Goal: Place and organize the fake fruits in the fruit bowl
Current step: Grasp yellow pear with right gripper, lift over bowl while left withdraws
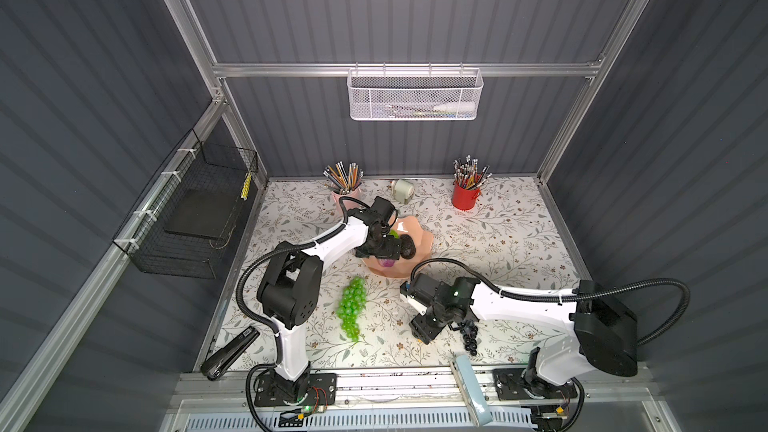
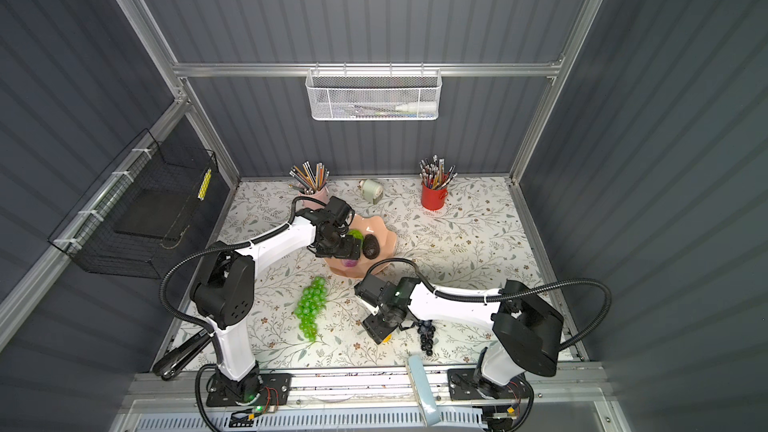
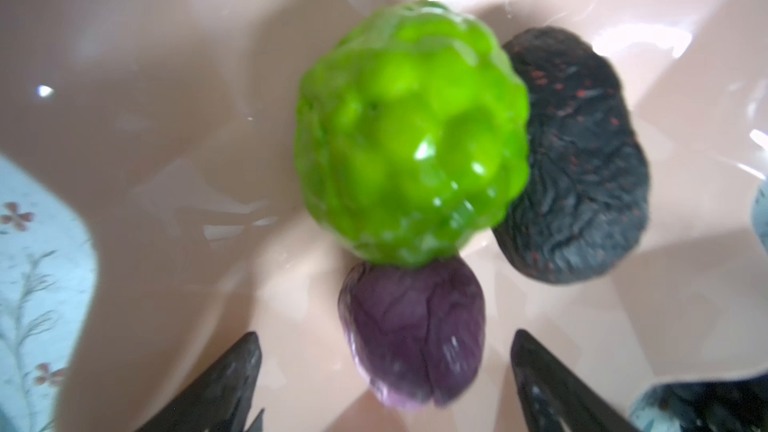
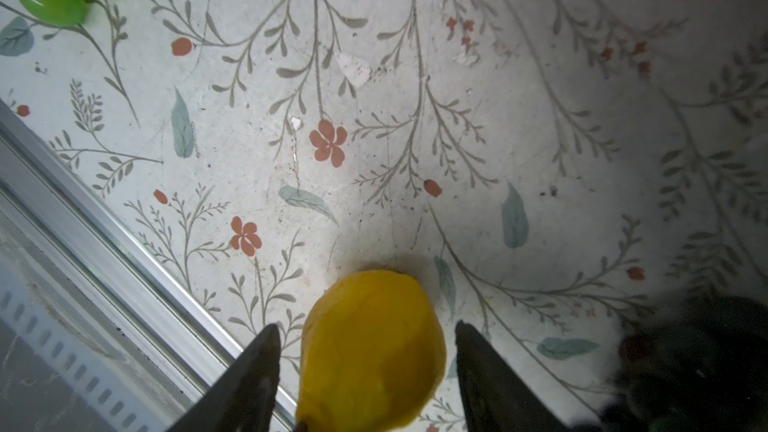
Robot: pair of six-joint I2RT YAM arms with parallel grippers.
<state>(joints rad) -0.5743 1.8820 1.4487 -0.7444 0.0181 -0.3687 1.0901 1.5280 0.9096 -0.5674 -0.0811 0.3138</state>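
**Status: three fruits in the bowl, three not yet in.**

In both top views you have the bowl [image 1: 410, 226] [image 2: 376, 228] at centre frame. On the table [image 1: 498, 243] lie the green grape bunch [image 1: 352, 309], lower centre-left, and the dark grape bunch [image 1: 469, 334], lower centre-right. Inside the bowl the avocado [image 3: 582, 160], the bumpy green ball [image 3: 411, 135] and the purple ball [image 3: 415, 359] sit bunched, touching. Your left gripper [image 3: 384, 336] is spread wide astride the purple ball, clear of it and holding nothing. Your right gripper [image 4: 365, 325] brackets the yellow fruit [image 4: 370, 367] on the table, jaws parted with slivers of table showing on both sides, so I judge no grip yet. Left to do: the yellow fruit, then both bunches.
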